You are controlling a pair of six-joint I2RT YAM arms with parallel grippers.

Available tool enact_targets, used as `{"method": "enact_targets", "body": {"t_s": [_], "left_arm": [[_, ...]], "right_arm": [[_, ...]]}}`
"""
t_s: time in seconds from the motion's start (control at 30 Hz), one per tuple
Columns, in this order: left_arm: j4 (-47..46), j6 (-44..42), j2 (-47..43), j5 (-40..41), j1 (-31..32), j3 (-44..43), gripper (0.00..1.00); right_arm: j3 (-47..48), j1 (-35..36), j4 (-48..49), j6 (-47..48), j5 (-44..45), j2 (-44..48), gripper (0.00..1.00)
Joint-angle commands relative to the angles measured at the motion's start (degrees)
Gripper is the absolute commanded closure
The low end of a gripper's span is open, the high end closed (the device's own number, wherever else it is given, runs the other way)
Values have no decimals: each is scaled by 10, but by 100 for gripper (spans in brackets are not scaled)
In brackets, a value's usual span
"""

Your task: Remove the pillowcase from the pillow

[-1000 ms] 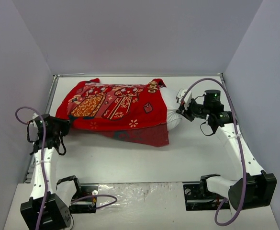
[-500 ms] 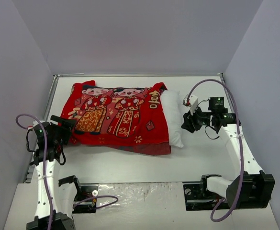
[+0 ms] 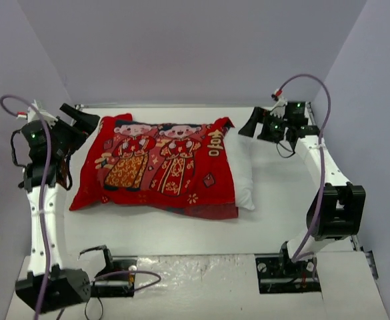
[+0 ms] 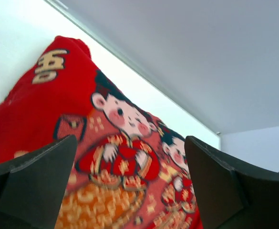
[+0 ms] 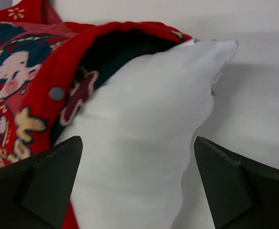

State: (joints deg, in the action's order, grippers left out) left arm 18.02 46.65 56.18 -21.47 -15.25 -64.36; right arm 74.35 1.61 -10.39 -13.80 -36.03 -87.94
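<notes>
The red pillowcase [image 3: 156, 167], printed with two cartoon figures, lies flat in the middle of the table. The white pillow [image 3: 243, 175] sticks out of its open right end. My left gripper [image 3: 83, 120] hovers open over the case's far left corner, apart from the cloth. The left wrist view shows the pillowcase [image 4: 106, 167] below the wide-open left gripper [image 4: 129, 186]. My right gripper [image 3: 249, 125] hangs open above the pillow's far right corner. In the right wrist view the pillow [image 5: 144, 129] bulges out of the pillowcase's mouth [image 5: 29, 86] under the empty right gripper [image 5: 137, 186].
Grey walls close the white table [image 3: 275, 193] in on the left, back and right. A snap button [image 5: 56, 93] sits on the case's open hem. The arm bases [image 3: 285, 270] stand at the near edge, with purple cables looping off both arms.
Both grippers opened and let go, the left of the pillowcase's left edge, the right of the pillow's end. Both arms moved toward the far corners. The pillowcase settled flat.
</notes>
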Motion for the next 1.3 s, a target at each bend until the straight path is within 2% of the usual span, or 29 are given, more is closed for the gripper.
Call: {"method": "enact_targets", "body": {"t_s": [0.0, 0.03, 0.07, 0.17, 0.3, 0.43, 0.47, 0.5, 0.6, 0.63, 0.67, 0.7, 0.73, 0.77, 0.83, 0.87, 0.93, 1.0, 1.07, 1.1, 1.13, 1.2, 1.23, 1.27], "left_arm": [[25, -87, 180, -27, 16, -104, 6], [42, -100, 219, -30, 21, -142, 6], [79, -113, 287, -35, 22, -216, 6], [125, -142, 392, -52, 22, -325, 6], [167, -170, 499, -62, 10, -402, 6], [99, -134, 584, -127, 4, -395, 6], [84, -113, 595, -157, 7, -390, 6], [66, -103, 604, -174, 7, -386, 6], [23, -76, 632, -209, 18, -383, 5], [-1, -68, 639, -218, 20, -380, 1], [-20, -42, 639, -226, 21, -373, 3], [-50, -23, 637, -246, 22, -363, 11], [-121, -2, 625, -254, 22, -337, 18], [-162, 25, 617, -262, 22, -322, 33], [-303, 108, 598, -284, 21, -301, 48], [-344, 165, 592, -289, 21, -289, 58], [-458, 216, 575, -288, 23, -277, 63], [-559, 279, 549, -283, 26, -261, 66], [-614, 310, 530, -275, 26, -219, 67], [-646, 312, 507, -275, 26, -200, 68], [-647, 307, 498, -277, 25, -181, 68], [-646, 279, 475, -274, 27, -102, 72], [-653, 276, 474, -277, 34, -73, 73], [-660, 276, 474, -282, 37, -46, 74]], "right_arm": [[28, 5, 34, -130, 32, -63, 0], [33, 5, 35, -134, 37, -75, 0], [40, 3, 38, -138, 38, -87, 0], [40, -6, 60, -181, 26, -129, 0], [9, -4, 142, -261, -33, -179, 0], [-11, -2, 212, -300, -97, -196, 10], [-13, -3, 219, -299, -107, -197, 18], [-17, -3, 239, -300, -119, -201, 21], [-21, 0, 277, -293, -181, -207, 49], [-18, 1, 301, -291, -217, -208, 56], [-15, 3, 308, -276, -232, -207, 75], [-7, 4, 307, -258, -244, -203, 87], [16, 5, 289, -234, -255, -199, 98], [30, 5, 281, -207, -278, -194, 100], [68, 3, 210, -108, -278, -174, 100], [120, 0, 177, -67, -257, -161, 100], [199, -5, 100, 43, -235, -150, 100], [232, -13, 55, 128, -202, -124, 100], [240, -13, 48, 180, -186, -84, 100], [232, -13, 35, 206, -173, -67, 100], [220, -13, 27, 274, -167, -50, 100], [145, -13, 5, 356, -133, 15, 100], [108, -10, 1, 452, -114, 63, 100], [66, -7, 2, 492, -98, 84, 100]]}}
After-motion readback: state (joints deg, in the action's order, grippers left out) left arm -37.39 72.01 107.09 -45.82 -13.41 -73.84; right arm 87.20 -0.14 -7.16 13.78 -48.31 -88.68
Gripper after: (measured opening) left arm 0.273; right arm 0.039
